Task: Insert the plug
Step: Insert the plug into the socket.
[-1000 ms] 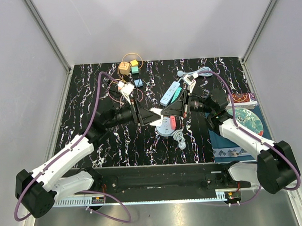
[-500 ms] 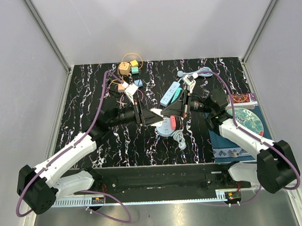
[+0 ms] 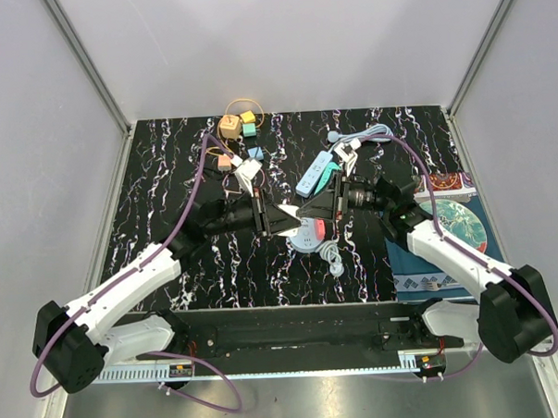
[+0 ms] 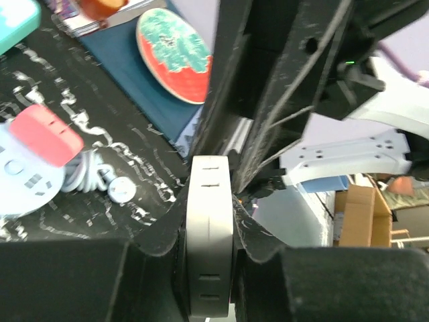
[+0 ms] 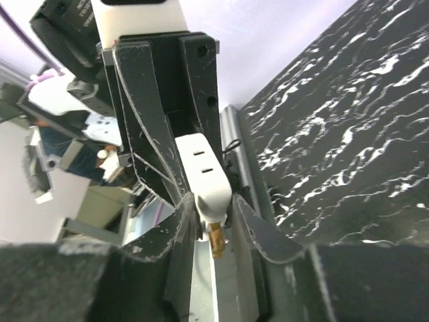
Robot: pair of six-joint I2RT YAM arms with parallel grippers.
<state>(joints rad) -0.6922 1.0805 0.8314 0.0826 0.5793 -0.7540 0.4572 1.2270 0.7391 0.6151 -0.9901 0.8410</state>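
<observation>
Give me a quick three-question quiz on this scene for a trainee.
1. True or false: the white plug lies flat on the table.
2. What rests on the blue mat? A) round patterned disc B) yellow block C) pink socket
3. Fill in: the plug's visible prong is ____ coloured.
Key: 1 false, the left gripper and right gripper clamp it above the table; 2 A; 3 brass.
</observation>
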